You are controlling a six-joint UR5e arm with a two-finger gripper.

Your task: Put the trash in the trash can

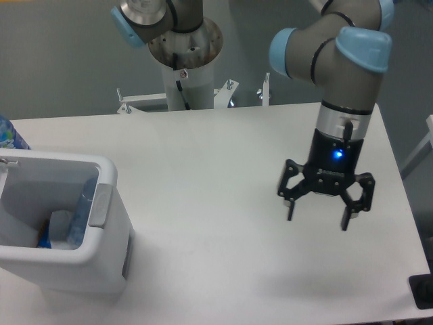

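Note:
The white-grey trash can (pixel 108 175) stands at the table's front left corner, its grey handle panel (pixel 101 205) facing right. Inside it lies the trash: a clear bottle with a bluish label (pixel 82 217) leaning against the right wall, and a pale crumpled wrapper (pixel 59 227) beside it on the bottom. My gripper (pixel 318 218) hangs open above the right part of the table, far from the trash can, fingers pointing down with nothing between them.
The arm's base column (pixel 184 61) stands behind the table's far edge. A blue patterned object (pixel 8 134) pokes in at the left edge behind the trash can. A dark fixture (pixel 423 291) sits off the table's front right corner.

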